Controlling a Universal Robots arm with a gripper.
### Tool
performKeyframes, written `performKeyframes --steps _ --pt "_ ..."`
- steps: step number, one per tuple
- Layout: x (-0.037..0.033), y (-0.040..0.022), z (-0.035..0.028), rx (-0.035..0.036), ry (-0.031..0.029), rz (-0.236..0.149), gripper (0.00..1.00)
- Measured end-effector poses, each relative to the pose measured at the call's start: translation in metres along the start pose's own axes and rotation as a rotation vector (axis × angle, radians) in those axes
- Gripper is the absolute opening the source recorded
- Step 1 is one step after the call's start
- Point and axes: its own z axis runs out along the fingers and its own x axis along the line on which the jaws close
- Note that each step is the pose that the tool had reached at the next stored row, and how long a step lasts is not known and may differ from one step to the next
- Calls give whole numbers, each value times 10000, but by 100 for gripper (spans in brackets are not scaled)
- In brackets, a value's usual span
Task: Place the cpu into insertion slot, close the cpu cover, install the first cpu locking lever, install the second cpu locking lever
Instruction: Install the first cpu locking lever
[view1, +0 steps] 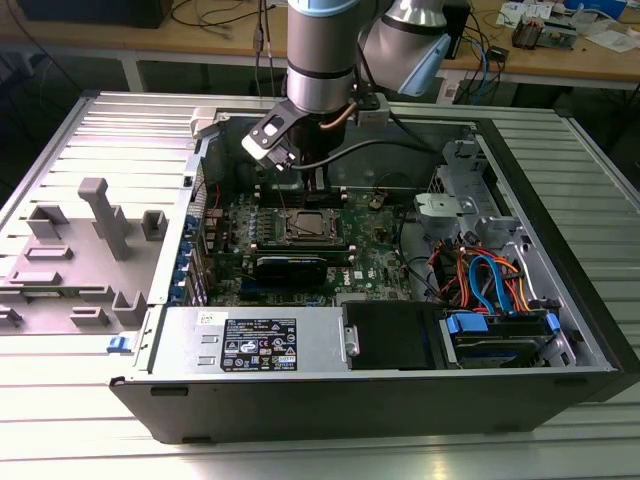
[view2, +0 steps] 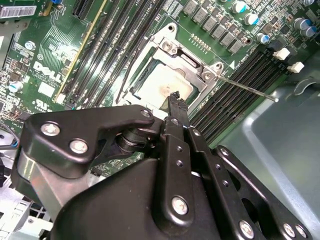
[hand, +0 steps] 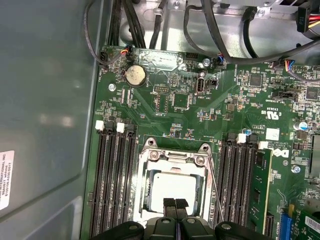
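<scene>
From my console, the biggest thing is the open black tower case (view1: 350, 405), lying on its side with the green motherboard (view1: 375, 240) facing up. On the board sits the insertion slot (hand: 148, 150), a small dark square socket in a silvery metal rim. The thin silvery cpu cover (hand: 175, 156), a frame plate with a cut-out centre, appears to lie flat over it. The small flat cpu (hand: 172, 186), with its silver-grey metal top, sits in the slot and shows through the cut-out. A thin wire locking lever (view2: 247, 89) juts out over the memory slots, apparently unlatched.

The black gripper (hand: 175, 206) hangs at the chip's edge, its jaws pinched together and holding nothing.

I judge the chip light, rigid and fragile underneath, best held by its edges. The lever looks springy and slippery, best pressed near its free end.

The case rests on a slatted grey metal surface (view1: 300, 460), with grey plastic fixtures (view1: 100, 215) at the exterior view's left. Cable-strewn wooden benches (view1: 560, 58) stand behind.
</scene>
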Motion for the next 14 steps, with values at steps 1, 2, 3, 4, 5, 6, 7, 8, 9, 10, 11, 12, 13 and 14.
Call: performKeyframes --steps 1,2,3,4,5,6,7,8,9,10,11,12,13,14 --pt "0 0 -4 1 -1 0 11" --pt "0 0 -5 0 0 0 11" --pt "0 0 -8 1 -1 0 11" --pt "0 0 -13 0 -1 0 11" --pt "0 0 -15 1 -1 0 11" --pt "0 0 -16 1 -1 0 11" --pt "0 0 -21 2 -3 0 11" --pt "0 0 -26 1 -2 0 11" --pt "0 0 -29 0 -1 0 11" --pt "0 0 -31 0 0 0 11" --pt "0 0 -37 1 -2 0 11" --pt "0 0 -43 1 -2 0 11" --pt "0 0 -47 1 -1 0 11" --pt "0 0 -51 1 -1 0 11"
